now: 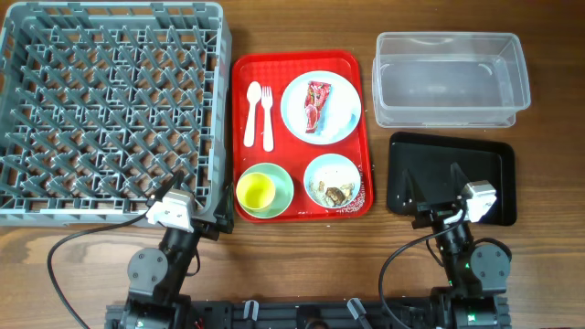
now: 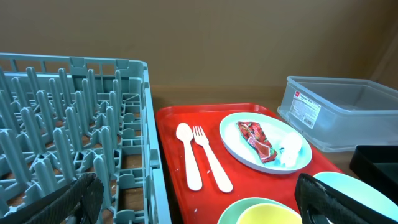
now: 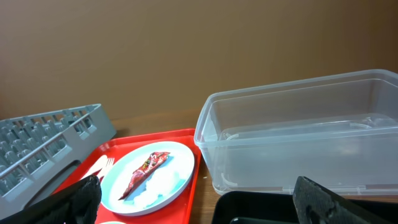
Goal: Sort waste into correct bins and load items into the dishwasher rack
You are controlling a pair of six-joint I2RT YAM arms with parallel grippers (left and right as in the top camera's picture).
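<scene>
The grey dishwasher rack fills the left. On the red serving tray a pale-blue plate carries a red wrapper and a white tissue wad. Beside it lie a white spoon and fork. A yellow cup sits in a green saucer, and a bowl holds food scraps. At right are the clear tub and black tray. My left gripper hangs open by the rack's front corner. My right gripper is open over the black tray.
The left wrist view shows the rack wall close on the left and the cup between the fingers. In the right wrist view the tub stands just ahead, with the plate to its left. Bare wood lies along the front edge.
</scene>
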